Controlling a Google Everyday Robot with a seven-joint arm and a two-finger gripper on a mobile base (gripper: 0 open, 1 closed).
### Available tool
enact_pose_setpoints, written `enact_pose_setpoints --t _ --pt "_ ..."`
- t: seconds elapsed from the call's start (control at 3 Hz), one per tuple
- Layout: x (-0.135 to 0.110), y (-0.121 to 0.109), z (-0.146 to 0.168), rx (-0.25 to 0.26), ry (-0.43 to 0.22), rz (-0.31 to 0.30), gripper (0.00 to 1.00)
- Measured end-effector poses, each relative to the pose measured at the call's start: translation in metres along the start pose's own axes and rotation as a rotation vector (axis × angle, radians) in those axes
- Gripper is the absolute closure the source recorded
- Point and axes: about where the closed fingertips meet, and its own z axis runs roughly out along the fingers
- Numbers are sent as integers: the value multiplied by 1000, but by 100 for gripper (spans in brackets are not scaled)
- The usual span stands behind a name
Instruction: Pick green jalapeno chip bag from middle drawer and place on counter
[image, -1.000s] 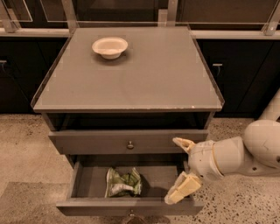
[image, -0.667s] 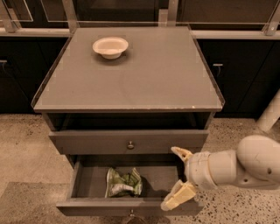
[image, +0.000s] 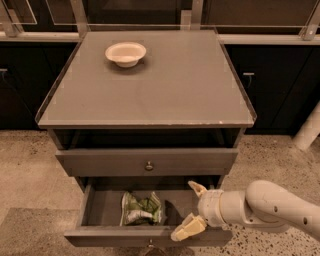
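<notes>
The green jalapeno chip bag (image: 140, 208) lies crumpled on the floor of the open middle drawer (image: 100, 207), left of centre. My gripper (image: 189, 210) is open, with cream fingers spread one above the other, and sits over the drawer's right half, just right of the bag and not touching it. Its white arm comes in from the lower right. The counter (image: 165, 85) is the grey cabinet top above.
A cream round bowl (image: 125, 52) stands at the counter's back left. The knobbed drawer front (image: 148, 162) above the open drawer is closed. Dark cabinets line the back wall, and the speckled floor (image: 27, 175) surrounds the cabinet.
My gripper and arm have moved mostly down, with the gripper still over the drawer's right half. The bag has not moved.
</notes>
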Motion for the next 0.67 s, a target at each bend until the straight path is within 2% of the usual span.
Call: enact_pose_setpoints --t 0.33,0.67 --pt "5 -2 6 2 -5 15 0" --pt "8 -4 2 39 0 21 0"
